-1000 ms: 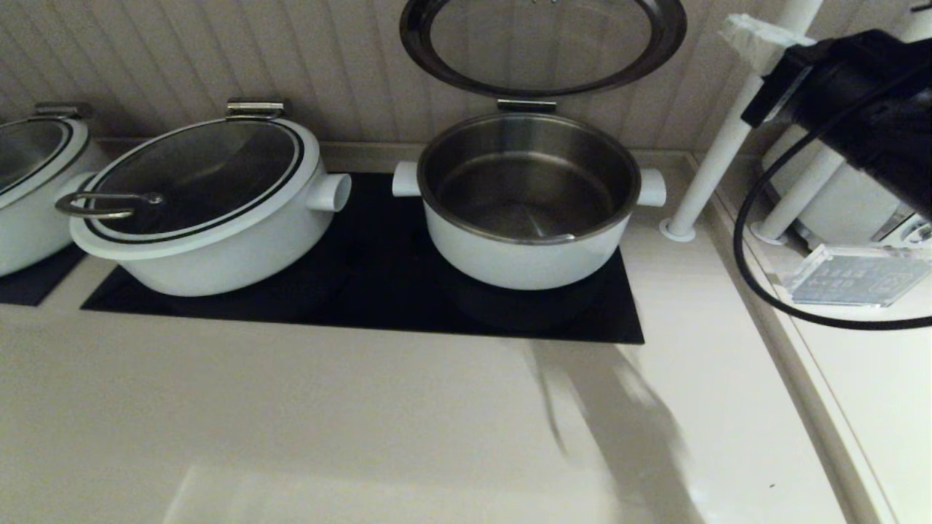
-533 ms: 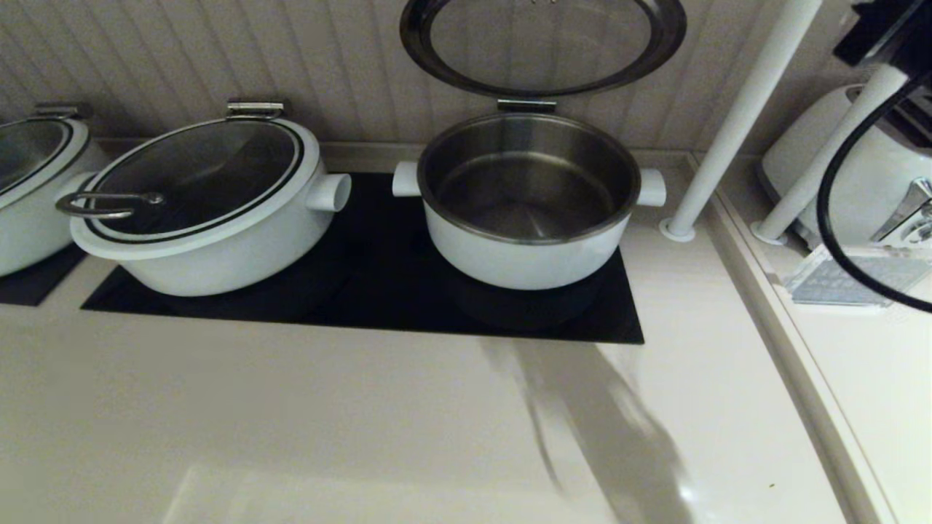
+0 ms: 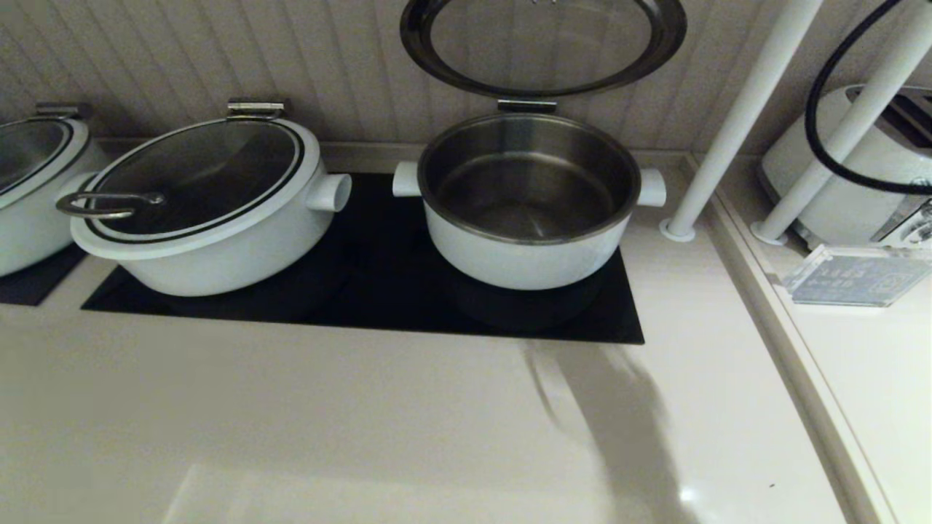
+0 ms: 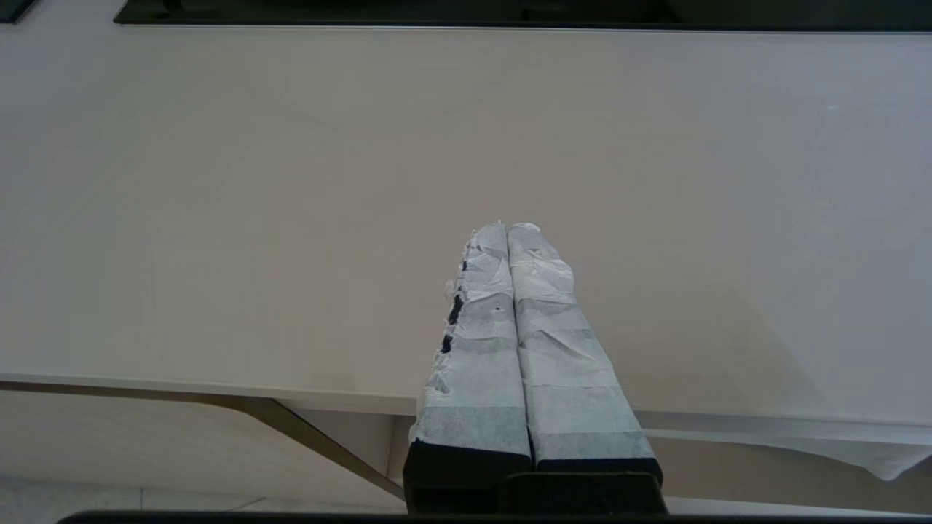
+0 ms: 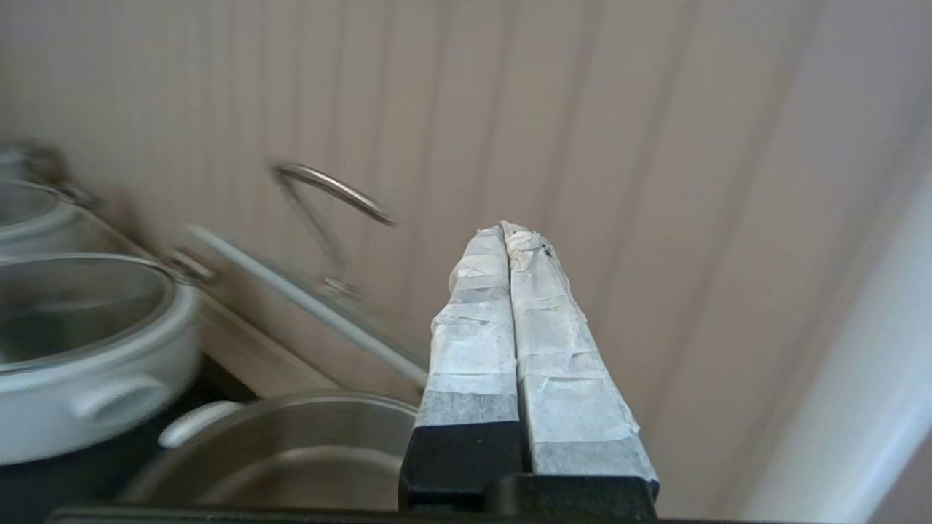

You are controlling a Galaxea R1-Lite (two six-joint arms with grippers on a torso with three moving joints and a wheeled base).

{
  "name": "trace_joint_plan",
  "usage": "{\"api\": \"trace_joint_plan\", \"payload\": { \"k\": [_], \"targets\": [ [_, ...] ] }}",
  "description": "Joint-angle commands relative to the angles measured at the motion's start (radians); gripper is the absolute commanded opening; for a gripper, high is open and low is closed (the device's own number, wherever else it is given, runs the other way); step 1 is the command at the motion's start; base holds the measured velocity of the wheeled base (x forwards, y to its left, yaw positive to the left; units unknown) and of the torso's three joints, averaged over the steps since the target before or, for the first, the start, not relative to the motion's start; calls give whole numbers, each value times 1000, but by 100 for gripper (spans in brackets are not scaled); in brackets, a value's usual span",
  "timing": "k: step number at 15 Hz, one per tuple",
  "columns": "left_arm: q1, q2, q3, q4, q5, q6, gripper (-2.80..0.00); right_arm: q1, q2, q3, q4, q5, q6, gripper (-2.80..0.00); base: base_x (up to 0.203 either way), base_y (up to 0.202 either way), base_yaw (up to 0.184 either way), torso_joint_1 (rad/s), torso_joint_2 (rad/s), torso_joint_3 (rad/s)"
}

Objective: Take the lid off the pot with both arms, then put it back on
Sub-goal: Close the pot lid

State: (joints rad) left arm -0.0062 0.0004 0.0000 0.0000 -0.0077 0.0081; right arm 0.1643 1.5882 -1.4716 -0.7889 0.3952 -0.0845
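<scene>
A white pot [image 3: 528, 247] with a steel inside stands open on the black cooktop [image 3: 378, 291]. Its hinged glass lid [image 3: 542, 44] stands up against the back wall. The right wrist view shows the pot [image 5: 291, 451], the raised lid [image 5: 306, 306] and the lid's wire handle [image 5: 335, 193]. My right gripper [image 5: 506, 229] is shut and empty, up in the air to the right of the lid, apart from it. My left gripper [image 4: 507, 227] is shut and empty, low over the counter's front edge. Neither gripper shows in the head view.
A second white pot [image 3: 211, 204] with its lid down stands left of the open one, and a third [image 3: 29, 182] at the far left. Two white poles [image 3: 735, 124] rise at the right. A toaster [image 3: 859, 175], a black cable [image 3: 823, 145] and a clear sign [image 3: 852, 276] are on the right counter.
My right arm has risen and left the head view at the upper right; only its cable still shows. The pot and raised lid have not moved.
</scene>
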Motion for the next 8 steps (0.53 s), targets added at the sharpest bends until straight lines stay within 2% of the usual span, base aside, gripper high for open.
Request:
{"api": "trace_joint_plan", "payload": {
  "k": [1,8],
  "targets": [
    [0,0,0,-2,0,0,-280,-22,66,-31,-4,31,-1,-280,0,0,0,0,0,0],
    [0,0,0,-1,0,0,-280,-95,123,-58,14,86,-21,-280,0,0,0,0,0,0]
  ]
}}
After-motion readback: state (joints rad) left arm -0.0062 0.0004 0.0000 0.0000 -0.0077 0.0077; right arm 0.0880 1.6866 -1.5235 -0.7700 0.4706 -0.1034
